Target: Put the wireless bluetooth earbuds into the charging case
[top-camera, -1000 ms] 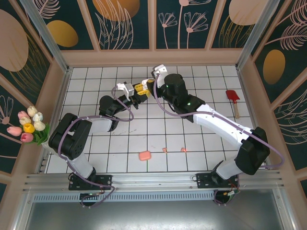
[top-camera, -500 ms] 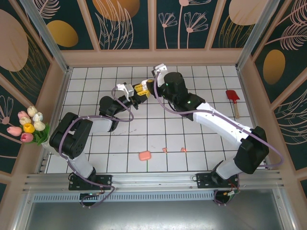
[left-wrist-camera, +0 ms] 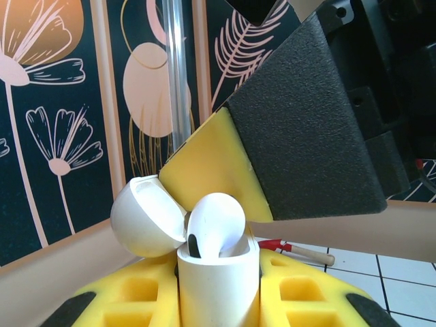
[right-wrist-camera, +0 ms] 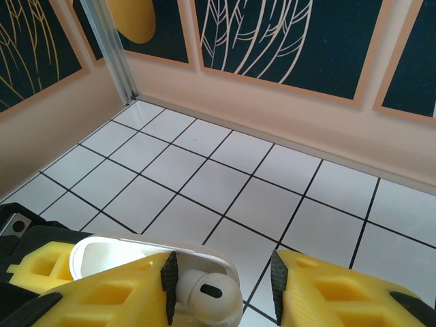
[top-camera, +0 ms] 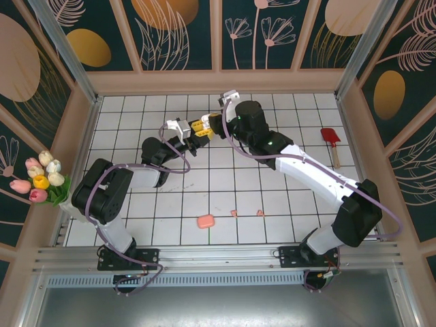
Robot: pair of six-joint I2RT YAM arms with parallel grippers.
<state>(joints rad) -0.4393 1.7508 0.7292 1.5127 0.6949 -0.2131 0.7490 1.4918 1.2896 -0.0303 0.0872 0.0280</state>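
Top view: both arms stretch to the far middle of the worktop [top-camera: 286, 204]. There the L gripper [top-camera: 199, 131] and the R gripper [top-camera: 214, 122] are tip to tip, just beside each other. Close to the near edge, approx. at its middle, lies a pink case [top-camera: 205, 221]. To the right of it lie two salmon-pink earbuds [top-camera: 234, 213], apart from each other and from the case. A red spatula [top-camera: 331, 139] lies near the right edge. Inside the left wall stand tulips [top-camera: 41, 180].

L wrist view: the L jaws are narrow and clamp a white charging case [left-wrist-camera: 218, 289] upright btw. the yellow pads [left-wrist-camera: 102, 300]. Its lid [left-wrist-camera: 146, 218] is open, tipped to the left. One white earbud [left-wrist-camera: 216, 228] sits in the case, its head above the rim. A finger of the R gripper hangs just above and behind it; if it touches, I cannot tell.

R wrist view: the R jaws stand partly apart w/ the white earbud btw. them. A gap shows on one side, so they do not grip it.
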